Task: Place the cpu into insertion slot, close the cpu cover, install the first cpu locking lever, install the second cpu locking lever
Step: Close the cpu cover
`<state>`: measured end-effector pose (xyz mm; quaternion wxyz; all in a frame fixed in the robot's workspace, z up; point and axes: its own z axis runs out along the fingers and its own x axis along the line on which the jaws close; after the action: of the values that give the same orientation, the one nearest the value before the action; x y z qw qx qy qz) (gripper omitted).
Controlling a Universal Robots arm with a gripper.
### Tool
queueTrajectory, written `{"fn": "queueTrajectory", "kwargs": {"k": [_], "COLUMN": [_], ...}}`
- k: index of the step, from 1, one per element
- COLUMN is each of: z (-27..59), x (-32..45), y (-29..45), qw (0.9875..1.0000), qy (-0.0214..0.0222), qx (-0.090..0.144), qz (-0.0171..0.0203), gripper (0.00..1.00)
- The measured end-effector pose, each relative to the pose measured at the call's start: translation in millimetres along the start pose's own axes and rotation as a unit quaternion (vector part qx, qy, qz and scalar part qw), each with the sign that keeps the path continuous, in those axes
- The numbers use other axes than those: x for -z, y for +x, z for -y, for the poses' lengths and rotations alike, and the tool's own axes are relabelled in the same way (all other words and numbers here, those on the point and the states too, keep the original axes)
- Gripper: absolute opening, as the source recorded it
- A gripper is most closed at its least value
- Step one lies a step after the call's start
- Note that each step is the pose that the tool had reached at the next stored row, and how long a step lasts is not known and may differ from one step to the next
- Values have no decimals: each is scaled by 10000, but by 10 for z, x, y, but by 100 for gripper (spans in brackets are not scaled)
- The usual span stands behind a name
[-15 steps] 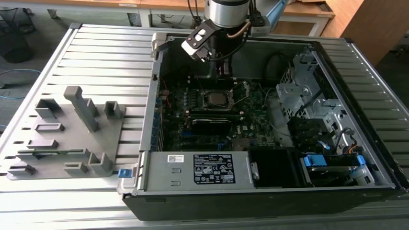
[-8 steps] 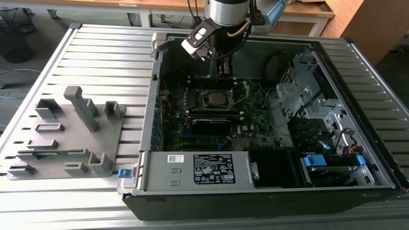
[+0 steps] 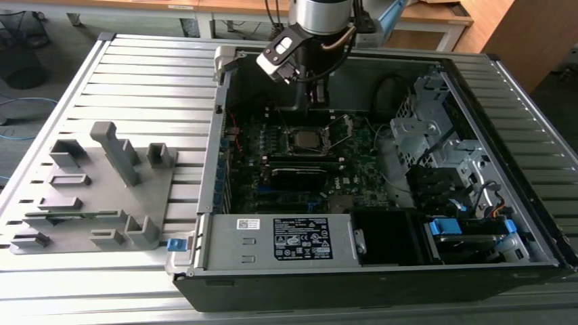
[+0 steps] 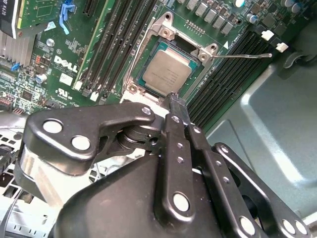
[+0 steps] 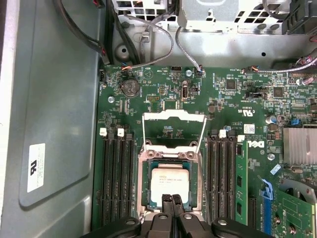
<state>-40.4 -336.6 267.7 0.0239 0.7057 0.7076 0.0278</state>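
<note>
The gripper (image 5: pixel 172 197) hides one edge of the insertion slot (image 5: pixel 145 181) in the first wrist view; its body runs off frame.

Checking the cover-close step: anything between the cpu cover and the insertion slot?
Nothing lies on the seated cpu or on the insertion slot rim. The cpu cover is swung open, away from the slot. The shut gripper sits over the slot's opposite edge, possibly within the cover's swing.

I see a white printed label (image 3: pixel 302 238) on power supply (image 3: pixel 221 249) | white sticker (image 5: pixel 35 167) on case wall (image 5: pixel 59 99) | white logo lettering (image 5: pixel 256 145) on circuit board (image 5: pixel 163 89) | wording not read out
</note>
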Motion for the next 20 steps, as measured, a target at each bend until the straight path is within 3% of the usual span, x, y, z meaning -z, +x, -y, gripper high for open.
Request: {"fn": "queueTrajectory", "kwargs": {"k": [20], "z": [-6], "x": [84], "y": [0], "qw": [10000], "qy": [0], "qx": [0], "qz": [0], "gripper": [11]}}
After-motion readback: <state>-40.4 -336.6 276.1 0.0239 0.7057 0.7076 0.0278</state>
